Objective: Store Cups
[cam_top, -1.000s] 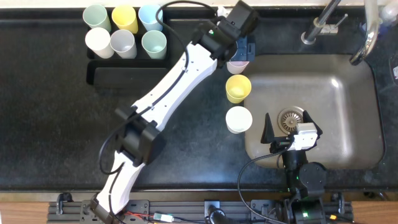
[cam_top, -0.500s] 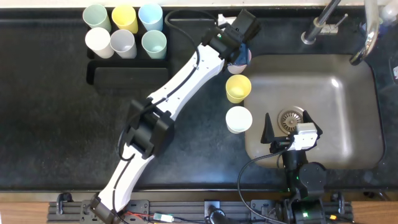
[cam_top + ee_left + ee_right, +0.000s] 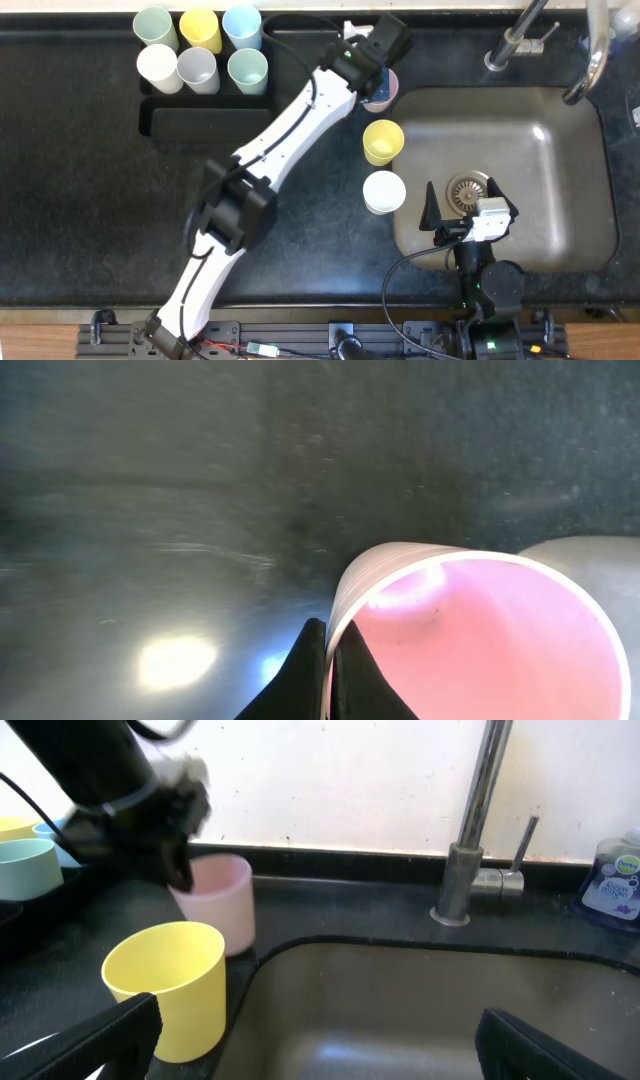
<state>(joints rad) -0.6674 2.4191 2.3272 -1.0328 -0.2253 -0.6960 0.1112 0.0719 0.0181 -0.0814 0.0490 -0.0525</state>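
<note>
A pink cup stands tilted on the dark counter at the sink's back left corner. My left gripper is shut on its rim, one finger inside and one outside, as the left wrist view shows on the pink cup at the fingertips. From the right wrist I see the pink cup under the left gripper. A yellow cup and a white cup stand along the sink's left rim. My right gripper rests open over the sink, holding nothing.
A black rack at the back left holds several upright cups in pale colours. The steel sink has a drain, a faucet behind it and a soap bottle at the far right.
The left arm has lowered its gripper and closed it on the pink cup's rim. The right arm has stayed still.
</note>
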